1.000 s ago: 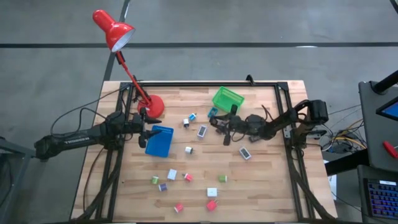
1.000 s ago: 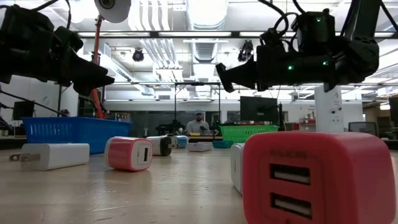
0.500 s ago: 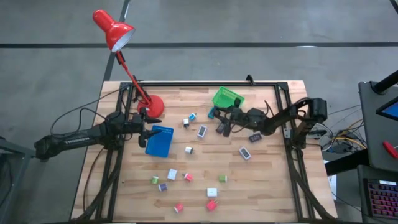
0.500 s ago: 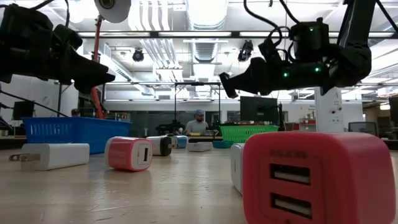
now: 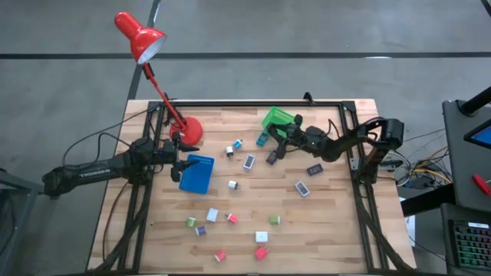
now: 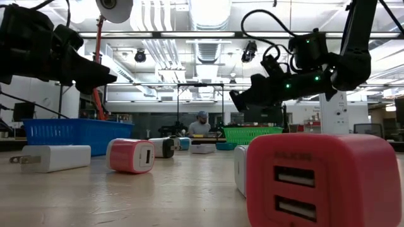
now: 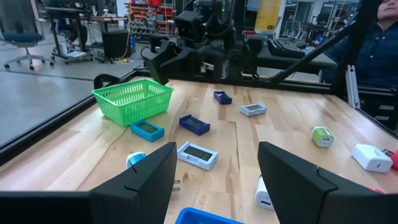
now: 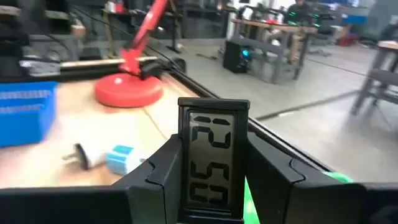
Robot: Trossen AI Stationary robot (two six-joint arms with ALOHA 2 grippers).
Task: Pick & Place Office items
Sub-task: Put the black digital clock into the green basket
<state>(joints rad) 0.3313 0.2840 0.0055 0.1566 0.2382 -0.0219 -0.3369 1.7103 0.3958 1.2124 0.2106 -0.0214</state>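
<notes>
We log the right gripper [image 8: 214, 186] clenched on a small digital clock [image 8: 214, 158], long axis upright, green basket [image 5: 280, 119] just beside.

bare wood between blue tray [image 5: 196, 173] and green basket [image 5: 280, 120], scattered office items [image 5: 232, 185] obstructing, red lamp [image 5: 186, 130] at back

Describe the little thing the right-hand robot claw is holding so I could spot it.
Find the green basket at the table's far edge. Over its near rim hangs the right gripper, shut on a small digital clock. Unlike the items lying on the wood, it is held upright and shows digits.
</notes>
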